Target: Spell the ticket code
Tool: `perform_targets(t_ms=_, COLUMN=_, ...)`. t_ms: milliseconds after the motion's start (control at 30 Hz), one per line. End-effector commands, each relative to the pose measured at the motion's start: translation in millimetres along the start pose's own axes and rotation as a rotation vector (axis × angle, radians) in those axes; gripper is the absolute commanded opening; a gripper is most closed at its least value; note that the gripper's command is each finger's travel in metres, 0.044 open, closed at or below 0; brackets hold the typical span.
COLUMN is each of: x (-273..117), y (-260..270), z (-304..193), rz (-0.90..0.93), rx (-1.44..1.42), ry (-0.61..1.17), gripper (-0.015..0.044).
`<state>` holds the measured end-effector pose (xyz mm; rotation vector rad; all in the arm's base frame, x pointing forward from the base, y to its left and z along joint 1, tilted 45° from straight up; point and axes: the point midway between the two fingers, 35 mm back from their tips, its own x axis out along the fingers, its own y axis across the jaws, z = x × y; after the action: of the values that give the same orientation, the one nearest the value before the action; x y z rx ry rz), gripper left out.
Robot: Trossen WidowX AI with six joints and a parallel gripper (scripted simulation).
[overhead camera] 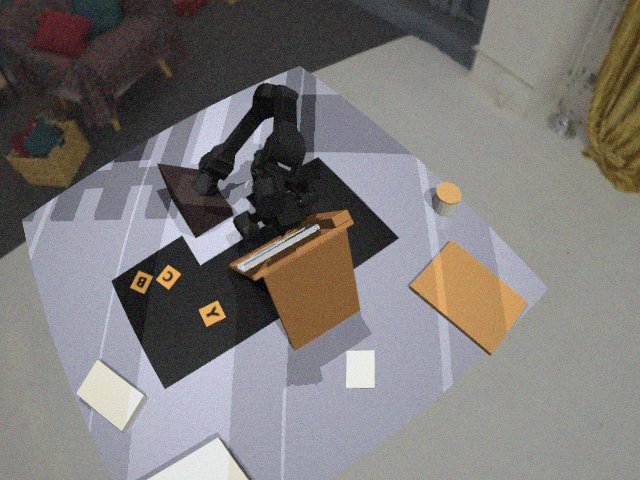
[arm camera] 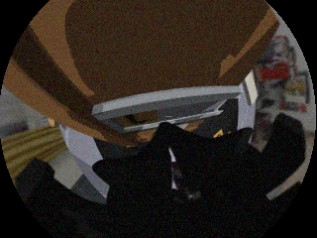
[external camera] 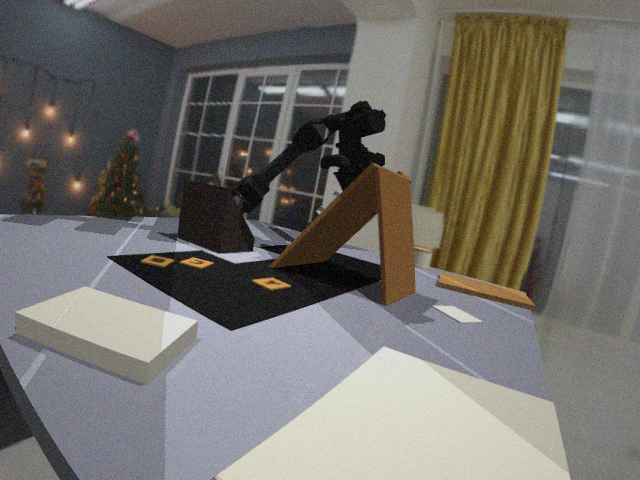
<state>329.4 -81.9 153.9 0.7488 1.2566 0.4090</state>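
Observation:
The brown board (overhead camera: 315, 289) (external camera: 330, 227) stands tilted like an easel. Its pale grey rail (overhead camera: 279, 249) (arm camera: 163, 101) runs across the sloping face; I cannot tell whether any tile sits in it. My gripper (external camera: 345, 181) (arm camera: 164, 125) is shut and empty, low over the face close to the rail. Tiles B (overhead camera: 141, 282) (external camera: 157, 260), C (overhead camera: 168, 276) (external camera: 197, 262) and Y (overhead camera: 212, 313) (external camera: 271, 283) lie flat on the black mat (overhead camera: 175, 351) (external camera: 227, 310). Orange bits show behind the arm, too hidden to read. A white card (overhead camera: 360, 368) (external camera: 457, 313) shows no readable code.
A dark wedge block (overhead camera: 186, 201) (external camera: 209, 217) stands at the arm's base. An orange slab (overhead camera: 467, 297) (external camera: 485, 290) and an orange-topped cylinder (overhead camera: 447, 198) are on the right. A cream block (overhead camera: 111, 392) (external camera: 103, 330) and a larger one (overhead camera: 201, 462) (external camera: 387, 418) lie opposite the arm.

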Motion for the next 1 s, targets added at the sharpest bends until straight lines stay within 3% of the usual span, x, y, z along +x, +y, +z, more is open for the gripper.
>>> perform_targets(t_ms=0, x=-5, y=3, z=-3, rz=-0.003, rx=-0.010, ry=-0.004, gripper=0.0000)
perform_targets(t_ms=400, x=-12, y=3, z=-9, rz=-0.003, rx=-0.009, ry=-0.004, gripper=0.0000)
perform_targets(t_ms=500, x=-21, y=3, z=-14, rz=0.005, rx=-0.123, ry=-0.040, gripper=0.0079)
perform_targets(t_ms=700, x=-61, y=12, z=-46, rz=-0.042, rx=-0.633, ry=-0.197, gripper=0.0236)
perform_targets(t_ms=967, x=-104, y=24, z=-89, rz=-0.287, rx=-1.264, ry=-0.374, gripper=0.0440)
